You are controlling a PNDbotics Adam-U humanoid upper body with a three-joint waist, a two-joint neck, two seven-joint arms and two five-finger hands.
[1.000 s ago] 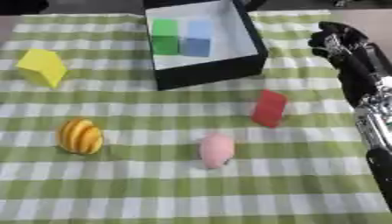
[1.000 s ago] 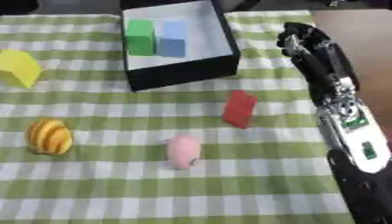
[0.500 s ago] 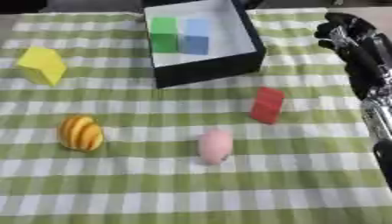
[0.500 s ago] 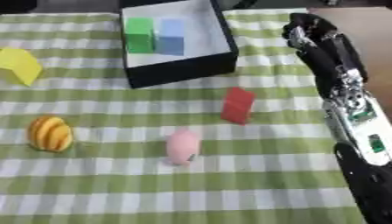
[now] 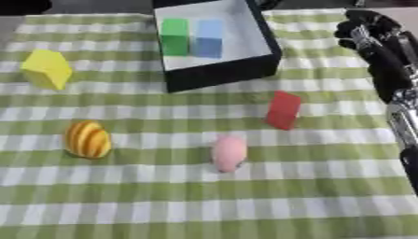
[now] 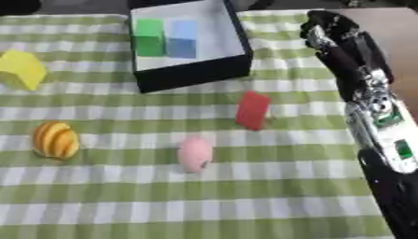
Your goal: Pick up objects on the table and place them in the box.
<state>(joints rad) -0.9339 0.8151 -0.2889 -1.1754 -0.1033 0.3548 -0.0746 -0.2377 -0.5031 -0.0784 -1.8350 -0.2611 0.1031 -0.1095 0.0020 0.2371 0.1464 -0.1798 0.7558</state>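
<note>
black box [image 5: 220,74] holding green cube [image 5: 174,36] and blue cube [image 5: 209,37]; red block [image 5: 283,109], pink egg shape [image 5: 229,152] on checked cloth; right hand [image 6: 330,32] curled, empty

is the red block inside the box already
No, the red block lies on the checked cloth in front of the box, outside it.

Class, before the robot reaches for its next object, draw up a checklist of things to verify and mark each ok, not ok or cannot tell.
1. Box open on top, with free floor beside the green block and blue block: ok.
2. Right hand holding nothing: ok.
3. Whether its fingers are ready to grasp: cannot tell.
4. Red block, nearest that hand, standing apart from other things: ok.
5. Pink object, striped orange object and yellow block lying apart on the cloth: ok.
6. Left hand out of the way: cannot tell, it shows nowhere.
</note>
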